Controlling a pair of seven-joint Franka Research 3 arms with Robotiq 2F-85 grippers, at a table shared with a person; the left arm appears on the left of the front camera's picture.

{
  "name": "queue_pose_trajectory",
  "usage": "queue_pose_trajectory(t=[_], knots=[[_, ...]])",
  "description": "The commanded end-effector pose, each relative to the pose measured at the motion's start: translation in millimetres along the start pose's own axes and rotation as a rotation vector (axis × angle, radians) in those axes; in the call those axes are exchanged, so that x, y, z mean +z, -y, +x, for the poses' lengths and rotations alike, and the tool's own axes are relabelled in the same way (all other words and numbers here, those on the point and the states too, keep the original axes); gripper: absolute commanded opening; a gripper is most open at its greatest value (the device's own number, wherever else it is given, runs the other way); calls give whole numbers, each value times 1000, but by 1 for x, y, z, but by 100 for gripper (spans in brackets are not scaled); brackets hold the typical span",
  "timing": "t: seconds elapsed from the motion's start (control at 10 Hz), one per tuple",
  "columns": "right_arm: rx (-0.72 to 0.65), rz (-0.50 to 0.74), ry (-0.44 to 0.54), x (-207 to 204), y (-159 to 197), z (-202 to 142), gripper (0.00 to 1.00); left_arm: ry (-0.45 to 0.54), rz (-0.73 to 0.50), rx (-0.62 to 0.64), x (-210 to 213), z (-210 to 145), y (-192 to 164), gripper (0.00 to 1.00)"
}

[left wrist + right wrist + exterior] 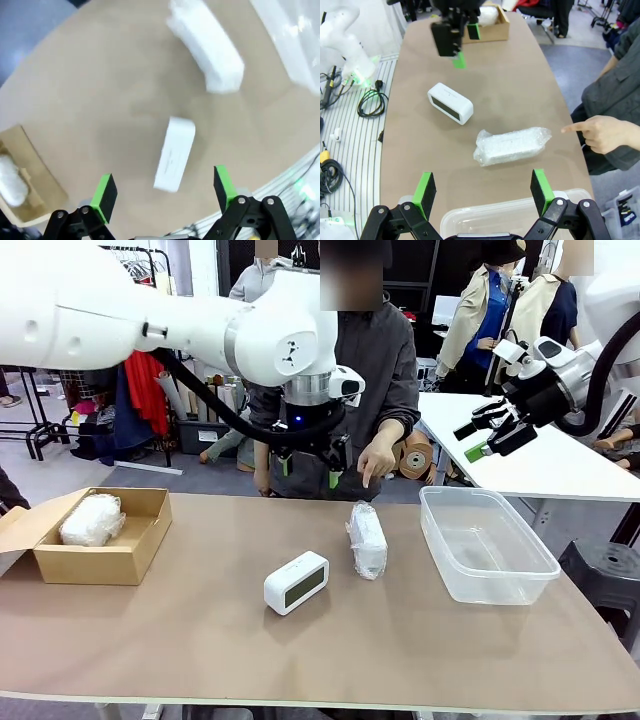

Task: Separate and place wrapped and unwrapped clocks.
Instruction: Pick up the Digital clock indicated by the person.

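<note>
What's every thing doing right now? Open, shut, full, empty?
Left gripper: open, hovering over the table, holding nothing.
Right gripper: open, up in the air, holding nothing.
Bare clock: upright on the table.
Wrapped clock: lying on the table, wrap on.
Box: open.
Second wrapped clock: lying in the box.
Tub: lidless, empty.
Hand: pointing down toward the wrapped clock.

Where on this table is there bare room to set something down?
Free: the near strip of table along the front edge, and the stretch between cardboard box and bare clock. Crowded: the middle, where clock and wrapped bundle sit close, with the person's hand and left gripper beyond them.
</note>
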State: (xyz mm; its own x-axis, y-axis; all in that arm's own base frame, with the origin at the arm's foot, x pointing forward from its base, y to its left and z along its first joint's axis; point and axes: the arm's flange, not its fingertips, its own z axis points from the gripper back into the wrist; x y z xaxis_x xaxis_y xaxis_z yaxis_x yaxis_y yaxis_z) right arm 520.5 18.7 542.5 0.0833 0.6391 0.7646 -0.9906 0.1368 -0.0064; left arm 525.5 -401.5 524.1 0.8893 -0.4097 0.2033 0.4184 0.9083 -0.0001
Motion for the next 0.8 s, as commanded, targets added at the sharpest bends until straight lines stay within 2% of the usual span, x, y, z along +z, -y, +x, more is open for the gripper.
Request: queue_pose_trajectory(t=[0.0,0.2,0.4,0.5,0.7], knots=[[2,-4,0,1,-1,1,100,48,138,160,-17,19,1,100],[2,-4,0,1,-1,1,100,24,257,262,-42,38,11,100],[2,-4,0,1,-1,1,100,44,193,284,-46,45,0,100],[2,-4,0,1,-1,1,100,47,212,242,-51,29,2,100],[2,-4,0,1,-1,1,100,47,212,242,-51,29,2,100]])
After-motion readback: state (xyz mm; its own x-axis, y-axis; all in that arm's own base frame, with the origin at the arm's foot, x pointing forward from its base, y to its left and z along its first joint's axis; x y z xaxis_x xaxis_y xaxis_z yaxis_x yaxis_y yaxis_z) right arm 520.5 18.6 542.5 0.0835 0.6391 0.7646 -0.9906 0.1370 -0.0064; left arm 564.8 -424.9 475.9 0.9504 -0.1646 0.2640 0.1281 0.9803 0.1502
